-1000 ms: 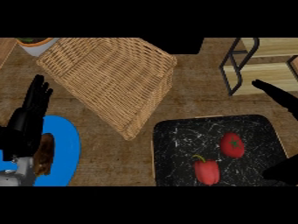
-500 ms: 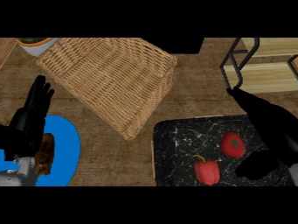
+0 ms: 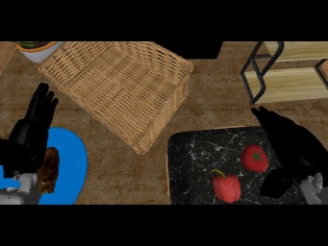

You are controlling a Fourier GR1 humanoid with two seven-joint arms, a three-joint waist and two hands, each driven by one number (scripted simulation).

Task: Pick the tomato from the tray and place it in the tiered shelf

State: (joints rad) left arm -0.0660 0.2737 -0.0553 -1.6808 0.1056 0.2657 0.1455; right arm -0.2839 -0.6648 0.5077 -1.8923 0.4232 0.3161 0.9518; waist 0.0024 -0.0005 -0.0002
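Right hand [image 3: 301, 153] open, fingers straight, over black tray [image 3: 191, 149], just beside tomato [image 3: 255, 158]. Left hand [image 3: 28, 139] open, resting far left.

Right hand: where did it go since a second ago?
The black right hand came down and leftward over the black speckled tray, beside the round red tomato, not holding it. The tomato, the red bell pepper and the resting left hand stayed put.

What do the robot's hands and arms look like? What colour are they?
The left hand and right hand are black all over, with long slim fingers and a thumb, like dark gloves. Each joins a grey forearm; only small bits show, left forearm and right forearm. I see no cables or markings.
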